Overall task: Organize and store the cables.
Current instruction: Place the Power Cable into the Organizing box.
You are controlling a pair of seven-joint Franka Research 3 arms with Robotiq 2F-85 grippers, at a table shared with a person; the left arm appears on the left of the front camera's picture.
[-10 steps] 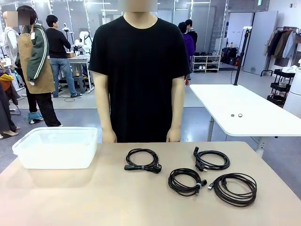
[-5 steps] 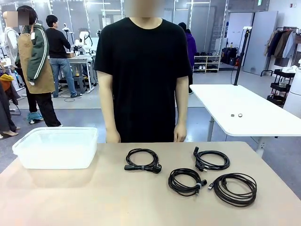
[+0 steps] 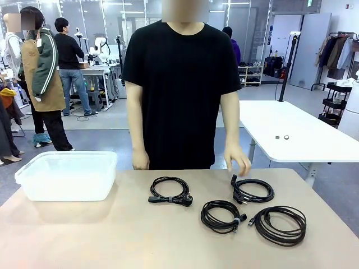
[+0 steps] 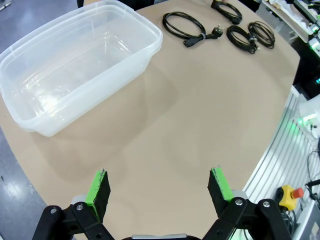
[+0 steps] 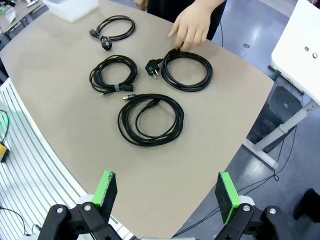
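Four cables (image 3: 168,198) are coiled at lower right; both jaws are held wide, empty. Each coil is best pinched across all its strands at once.

No legible text, label, brand name or number is present on any item in the views. One small green sign (image 3: 309,3) is mounted high at the far side of the room, well beyond the left gripper (image 4: 158,175) and the right gripper (image 5: 166,176). Its marking is too small to read.
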